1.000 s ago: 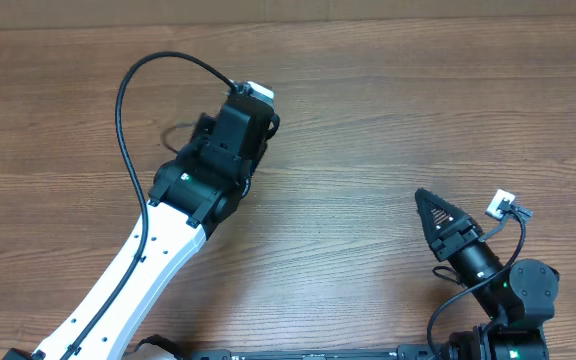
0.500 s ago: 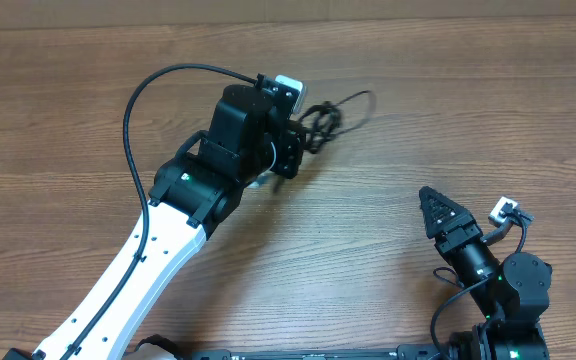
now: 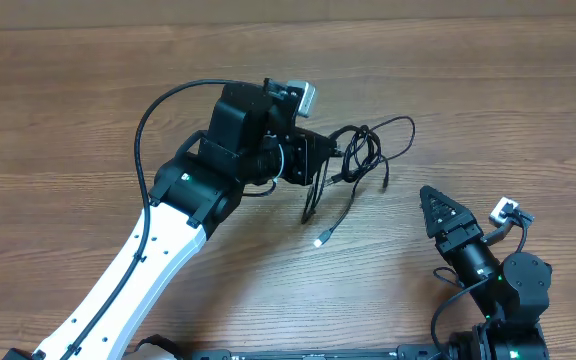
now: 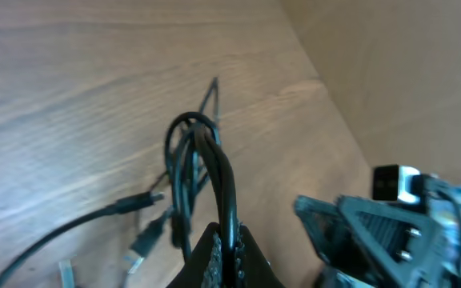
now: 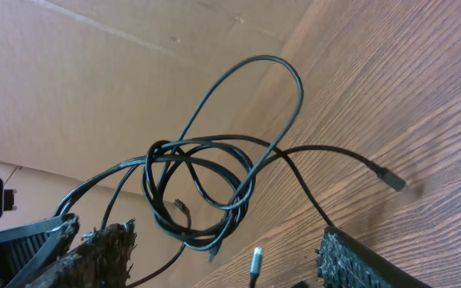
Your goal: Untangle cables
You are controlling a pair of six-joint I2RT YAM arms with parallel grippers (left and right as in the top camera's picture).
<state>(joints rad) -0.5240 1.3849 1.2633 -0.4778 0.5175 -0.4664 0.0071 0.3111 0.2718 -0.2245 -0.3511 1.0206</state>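
Dangling a knotted bundle of thin black cables [image 3: 360, 152] over the wooden surface [image 3: 488, 90], the left end effector [image 3: 316, 160] clamps one strand while the right end effector [image 3: 435, 207], spread and empty, would do best pinching a loose plug end and drawing it out slowly.

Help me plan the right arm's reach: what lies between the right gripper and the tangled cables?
Only bare table, in the overhead view: nothing lies between the right gripper and the cables held by the left gripper.
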